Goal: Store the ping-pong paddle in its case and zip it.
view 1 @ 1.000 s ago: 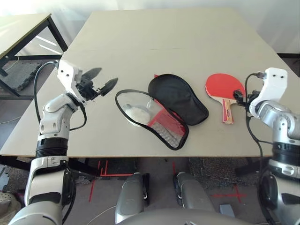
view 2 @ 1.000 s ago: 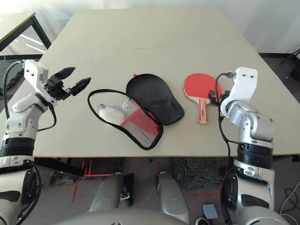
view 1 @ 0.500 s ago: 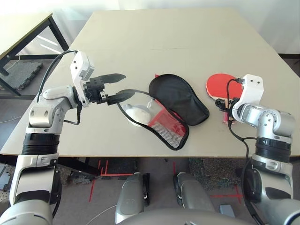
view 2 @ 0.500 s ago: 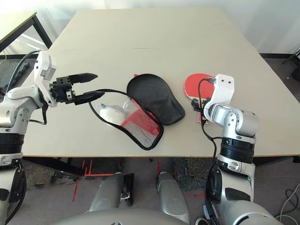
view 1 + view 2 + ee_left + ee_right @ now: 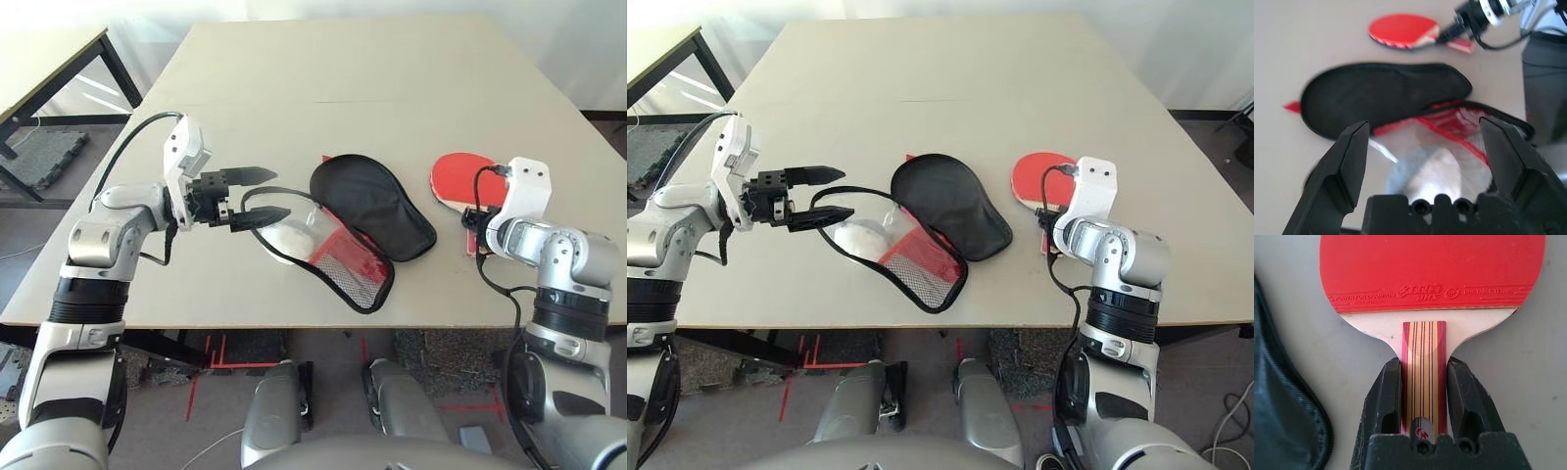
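Observation:
The ping-pong paddle [image 5: 468, 176] lies flat on the table's right side, red blade away from me. My right gripper [image 5: 1424, 362] is shut on its striped wooden handle [image 5: 1423, 357], a finger pressed against each side. The case [image 5: 372, 206] lies open at the table's middle, its black flap folded back and its red mesh half [image 5: 343, 259] nearer me. A smooth white thing under clear plastic sits in the case's open mouth. My left gripper [image 5: 269, 194] hovers open at the case's left rim, over the white thing.
The table's front edge [image 5: 294, 318] runs close below the case. A second table [image 5: 49, 59] stands off to the far left. The far half of the tabletop [image 5: 343, 69] is bare.
My left gripper has swung right from over the table's left side to the case's left rim. The right gripper has moved in on the paddle handle and closed on it.

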